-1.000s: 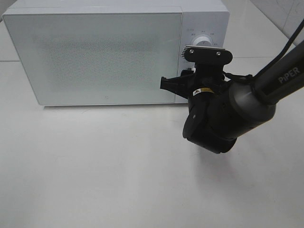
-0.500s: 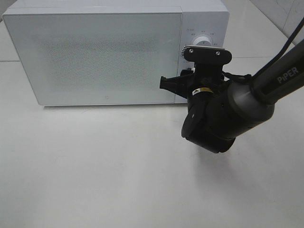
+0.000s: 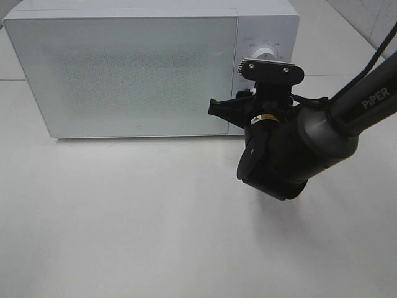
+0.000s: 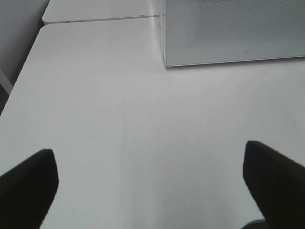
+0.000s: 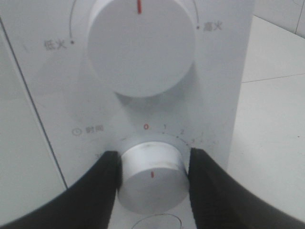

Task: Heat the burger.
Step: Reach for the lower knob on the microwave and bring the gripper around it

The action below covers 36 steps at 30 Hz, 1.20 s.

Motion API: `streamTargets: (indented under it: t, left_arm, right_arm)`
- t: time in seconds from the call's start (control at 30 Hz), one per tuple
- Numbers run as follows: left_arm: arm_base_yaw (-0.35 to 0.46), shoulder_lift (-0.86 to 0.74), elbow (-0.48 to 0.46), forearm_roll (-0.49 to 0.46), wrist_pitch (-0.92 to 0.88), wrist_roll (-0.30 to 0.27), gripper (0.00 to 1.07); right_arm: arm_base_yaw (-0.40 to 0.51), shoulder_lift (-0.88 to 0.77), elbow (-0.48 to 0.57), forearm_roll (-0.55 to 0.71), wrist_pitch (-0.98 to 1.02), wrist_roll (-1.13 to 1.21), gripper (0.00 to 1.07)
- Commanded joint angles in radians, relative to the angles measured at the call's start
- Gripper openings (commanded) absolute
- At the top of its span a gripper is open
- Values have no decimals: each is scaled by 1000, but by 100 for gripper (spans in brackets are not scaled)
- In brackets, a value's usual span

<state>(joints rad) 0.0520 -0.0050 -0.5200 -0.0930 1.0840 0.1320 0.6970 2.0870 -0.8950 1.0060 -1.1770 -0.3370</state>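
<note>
At the left, the left gripper (image 4: 148, 164) hangs over the bare white desk (image 3: 124, 236) near the microwave's front left corner. Its jaws stand wide open with nothing between them. Only its two dark fingertips (image 4: 28, 183) show in its own wrist view, and the high camera does not catch it at all.

A white microwave (image 3: 149, 12) stands along the desk's far edge. Its door (image 3: 124, 71) is closed, and the speckled, frosted panel lets nothing inside be made out. The burger cannot be seen from any camera, so its place cannot be told.

To the right of the door is the narrow control panel (image 5: 224, 86). An upper knob (image 5: 141, 45) with a red mark is cut off at the frame's edge. The right gripper (image 5: 152, 164) is closed on the timer knob (image 5: 151, 183), with one black finger pressed against each side.

From above, the bulky black right arm (image 3: 322, 133) covers that grip and most of the panel.
</note>
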Motion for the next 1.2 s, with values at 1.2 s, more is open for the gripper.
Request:
streamTargets:
  t: [1.2]
  left_arm:
    - [2,-17,3,-3,-13,-6,98]
  right_arm:
    - [-16,-1,-26,-263,-83,792,16]
